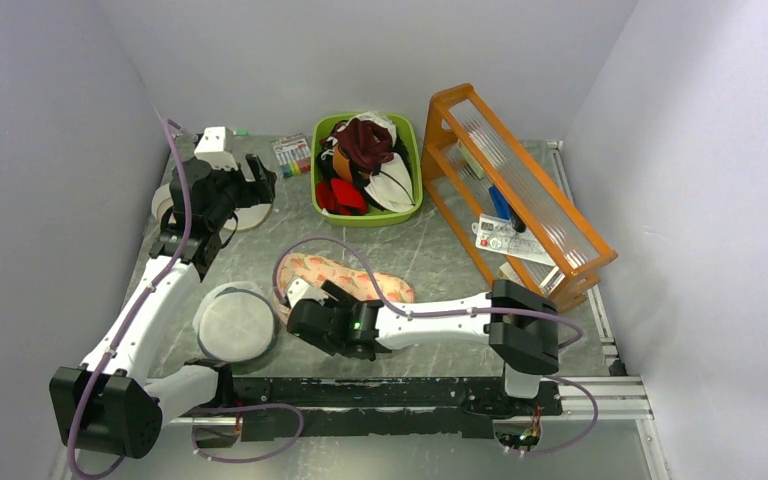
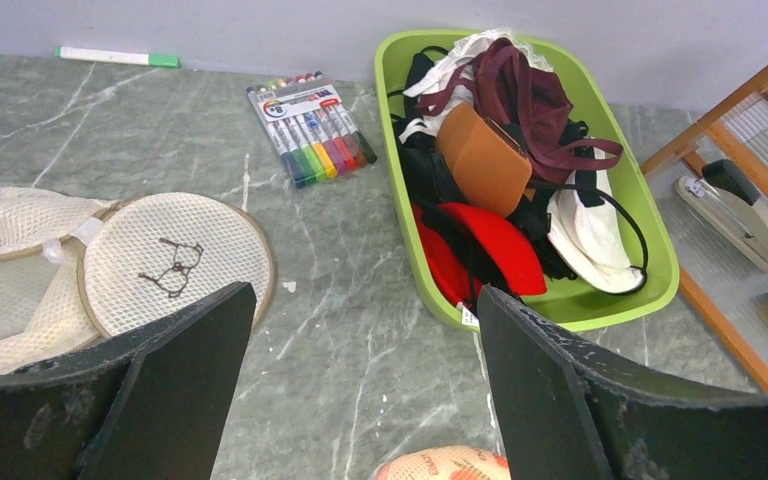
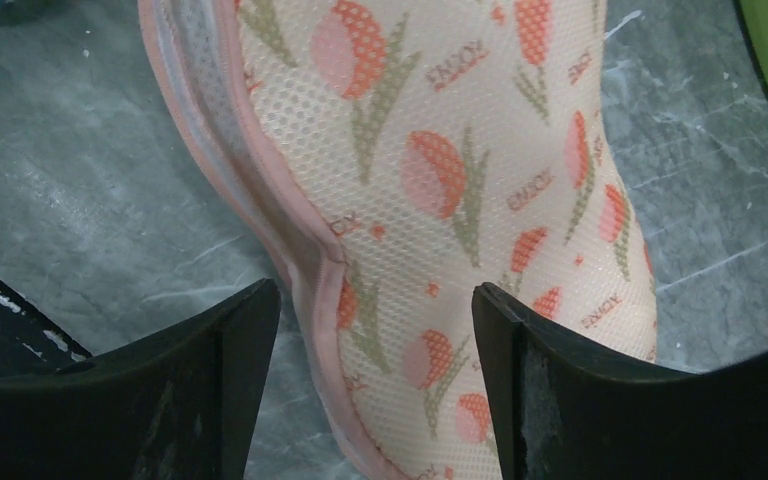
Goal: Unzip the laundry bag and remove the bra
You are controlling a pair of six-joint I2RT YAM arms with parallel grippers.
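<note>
The laundry bag (image 1: 352, 278) is a floral cream-peach case lying flat mid-table. In the right wrist view the laundry bag (image 3: 440, 180) fills the frame, its pink zip edge (image 3: 260, 180) running down the left side with an opening showing. My right gripper (image 1: 305, 305) is open just above the bag's near left end. In its own view the right gripper (image 3: 375, 380) has one jaw on each side of the zip edge. My left gripper (image 1: 262, 186) is open and empty at the back left, and in its own view the left gripper (image 2: 365, 390) hangs over bare table. The bra is hidden.
A green bin (image 1: 365, 216) of maroon, red and white garments stands at the back centre, an orange rack (image 1: 520, 190) at the right. Round white mesh discs lie at the left (image 1: 232, 322) and under the left arm (image 2: 175, 260). A marker pack (image 2: 310, 125) lies beyond.
</note>
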